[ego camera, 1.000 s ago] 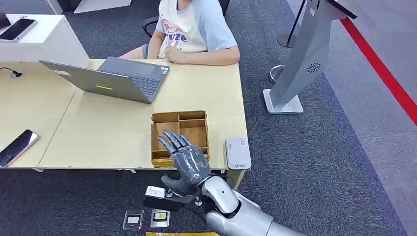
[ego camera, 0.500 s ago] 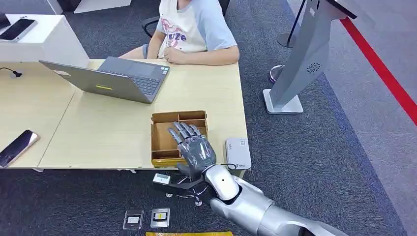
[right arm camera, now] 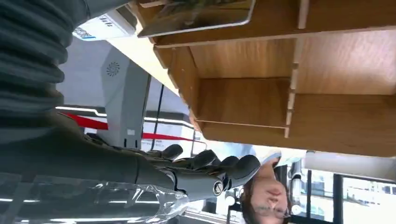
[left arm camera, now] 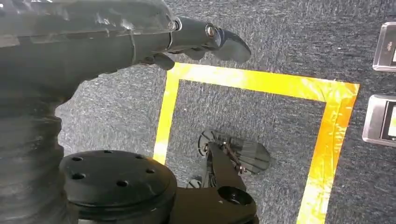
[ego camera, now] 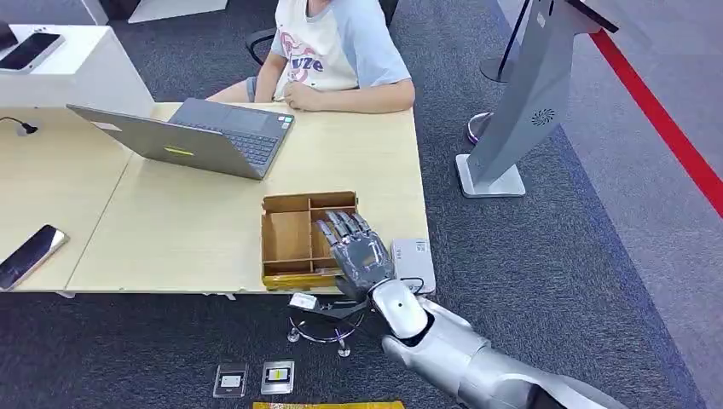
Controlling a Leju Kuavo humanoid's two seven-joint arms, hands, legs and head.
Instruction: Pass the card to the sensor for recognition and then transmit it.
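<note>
Card [ego camera: 303, 300] is a small white slip at the thumb side of my R hand [ego camera: 358, 256], just below the near table edge. Thumb's hold on it is hidden under the palm in head view. R wrist view has the card [right arm camera: 196, 14] cut off at the frame edge, its print too blurred to read. R fingers [ego camera: 341, 226] lie stretched out and close together over the wooden divider tray [ego camera: 294, 204], covering its near-right compartment. Can't tell if they touch the wood.

White card sensor [ego camera: 413, 266] lies flat on the table corner just beside the hand, partly behind my wrist; label unreadable.

L hand [left arm camera: 201, 39] hangs over the carpet w/ fingers loosely extended and nothing in them; most of it is hidden behind the wrist cover. Yellow floor tape [left arm camera: 252, 84] runs beneath it. Two cased cards [ego camera: 230, 379] lie on the floor nearby.

Across the table: open laptop [ego camera: 196, 132], a seated person [ego camera: 341, 51] cut off at the top, and a phone [ego camera: 30, 253] at the far-left edge. Grey kiosk stand [ego camera: 529, 94] is off to the right, top cropped.
</note>
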